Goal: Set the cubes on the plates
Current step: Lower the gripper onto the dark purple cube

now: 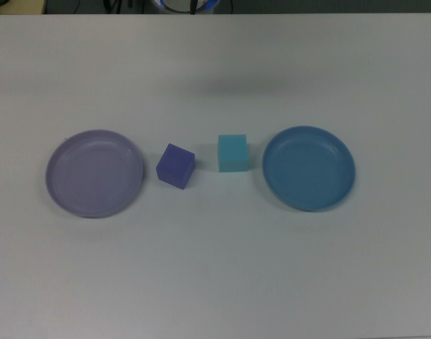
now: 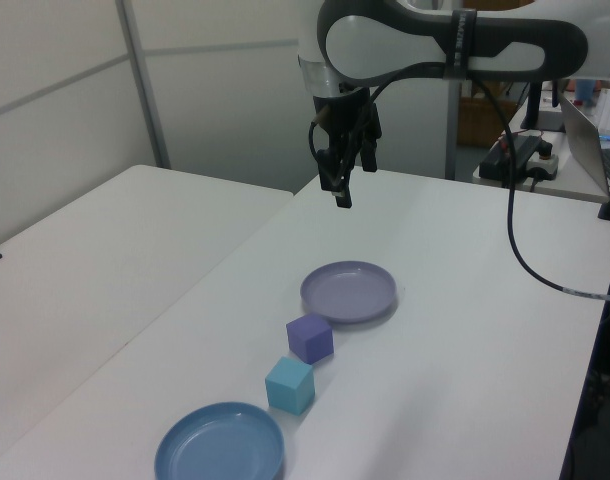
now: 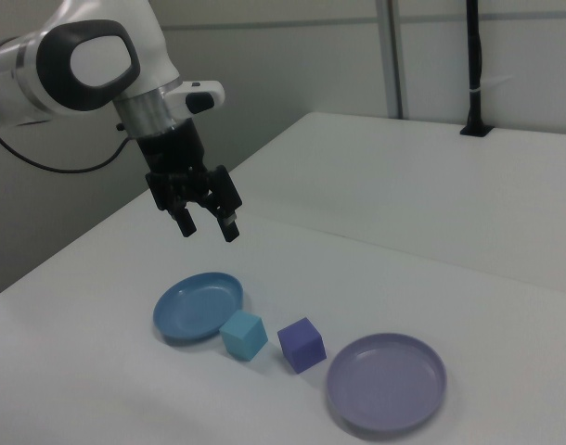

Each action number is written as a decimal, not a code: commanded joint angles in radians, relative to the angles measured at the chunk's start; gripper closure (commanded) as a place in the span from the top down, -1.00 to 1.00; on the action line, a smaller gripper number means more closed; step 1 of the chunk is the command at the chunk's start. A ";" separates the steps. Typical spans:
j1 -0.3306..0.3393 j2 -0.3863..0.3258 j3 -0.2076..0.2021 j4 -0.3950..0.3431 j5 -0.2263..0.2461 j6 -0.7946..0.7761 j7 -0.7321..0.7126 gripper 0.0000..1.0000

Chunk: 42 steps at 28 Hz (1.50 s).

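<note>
While the white table (image 1: 215,282) carries nothing else, four things lie in a row: pale lavender round plate (image 1: 94,173), violet-purple matte cube (image 1: 176,166), light turquoise matte cube (image 1: 232,153), medium blue round plate (image 1: 309,168), none touching. High above them, well apart, the black two-finger gripper (image 3: 207,222) hangs spread and empty.
</note>
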<state>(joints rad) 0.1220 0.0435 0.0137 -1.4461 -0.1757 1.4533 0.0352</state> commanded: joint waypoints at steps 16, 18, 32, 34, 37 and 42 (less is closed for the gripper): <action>-0.041 0.266 -0.011 -0.094 0.153 0.383 0.008 1.00; -0.039 0.297 -0.011 -0.131 0.150 0.479 0.078 1.00; -0.031 0.389 -0.011 -0.194 0.142 0.585 0.251 1.00; -0.031 0.395 -0.011 -0.194 0.139 0.604 0.290 1.00; -0.030 0.424 -0.011 -0.195 0.125 0.628 0.328 1.00; -0.019 0.434 -0.011 -0.209 0.110 0.628 0.330 0.47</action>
<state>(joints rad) 0.0838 0.4774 0.0116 -1.6219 -0.0496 2.0531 0.3330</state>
